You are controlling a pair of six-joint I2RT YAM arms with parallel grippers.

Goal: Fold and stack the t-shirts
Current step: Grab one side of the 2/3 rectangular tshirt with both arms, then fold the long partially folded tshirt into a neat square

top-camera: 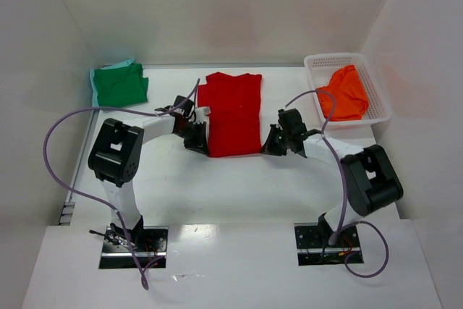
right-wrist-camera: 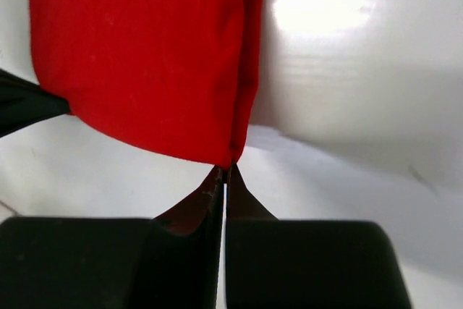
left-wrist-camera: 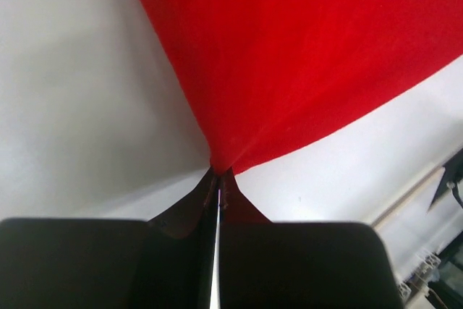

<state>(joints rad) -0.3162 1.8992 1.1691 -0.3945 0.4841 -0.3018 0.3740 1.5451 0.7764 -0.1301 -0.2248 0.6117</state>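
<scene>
The red t-shirt [top-camera: 231, 113] lies on the table's middle as a long narrow strip, a sleeve sticking out at its far left side. My left gripper [top-camera: 202, 144] is shut on its near left corner [left-wrist-camera: 221, 164]. My right gripper [top-camera: 266, 145] is shut on its near right corner [right-wrist-camera: 230, 161]. The red cloth fills the upper part of both wrist views. The green t-shirt [top-camera: 119, 85] lies folded at the far left. The orange t-shirt [top-camera: 346, 93] lies crumpled in the white basket [top-camera: 315, 62] at the far right.
White walls close the table on the left, back and right. Purple cables loop from both arms above the table. The left gripper's dark tip [right-wrist-camera: 22, 103] shows at the left edge of the right wrist view.
</scene>
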